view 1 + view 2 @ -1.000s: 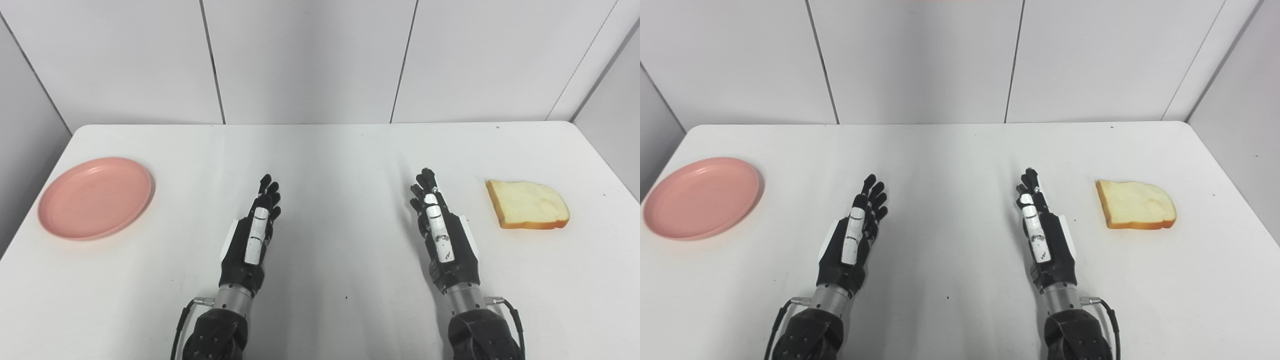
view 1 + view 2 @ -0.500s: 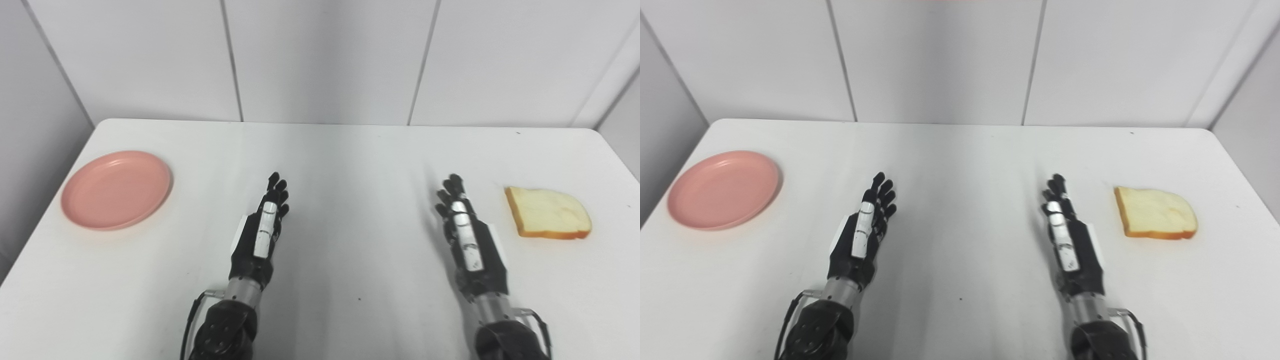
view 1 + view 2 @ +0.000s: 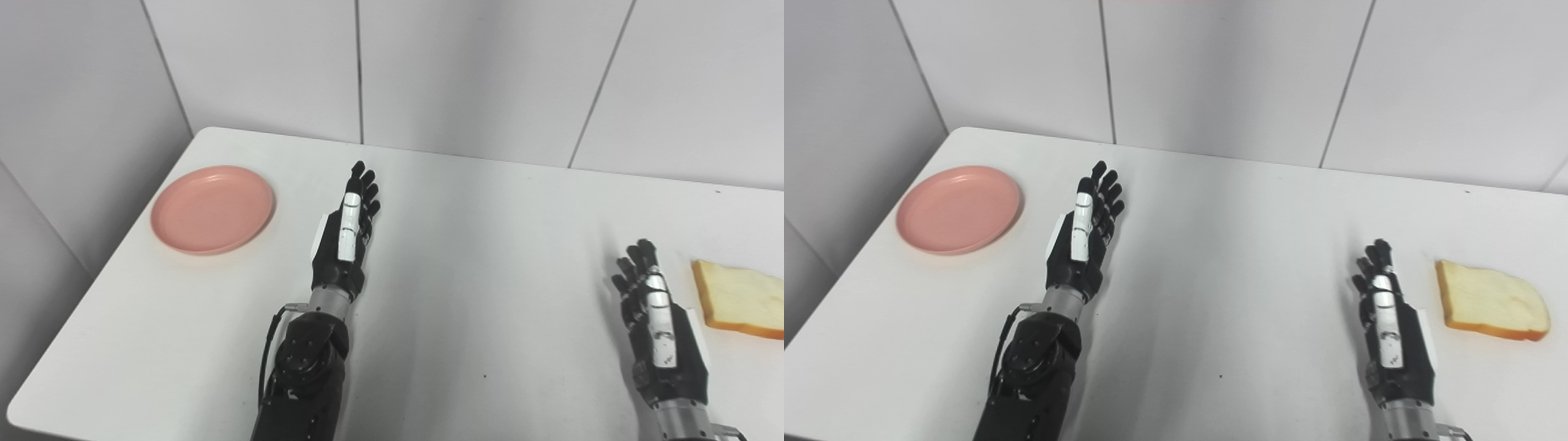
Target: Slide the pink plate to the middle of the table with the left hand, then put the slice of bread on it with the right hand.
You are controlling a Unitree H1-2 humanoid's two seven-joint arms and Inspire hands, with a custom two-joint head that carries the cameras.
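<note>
A round pink plate (image 3: 212, 207) lies empty near the table's far left corner. A slice of bread (image 3: 1491, 300) lies flat at the right side of the table. My left hand (image 3: 347, 233) is open, fingers straight and together, held edge-up just right of the plate and apart from it. My right hand (image 3: 1387, 321) is open too, edge-up, a short way left of the bread and not touching it. Neither hand holds anything.
The white table (image 3: 490, 245) has its left edge and far left corner close to the plate. Grey panelled walls (image 3: 459, 73) stand right behind the table's far edge and along its left side.
The camera has turned left, so the whole scene has shifted right. My left hand has reached forward and sits nearer the plate. The plate and bread look unmoved, but my right hand has moved a little nearer the bread.
</note>
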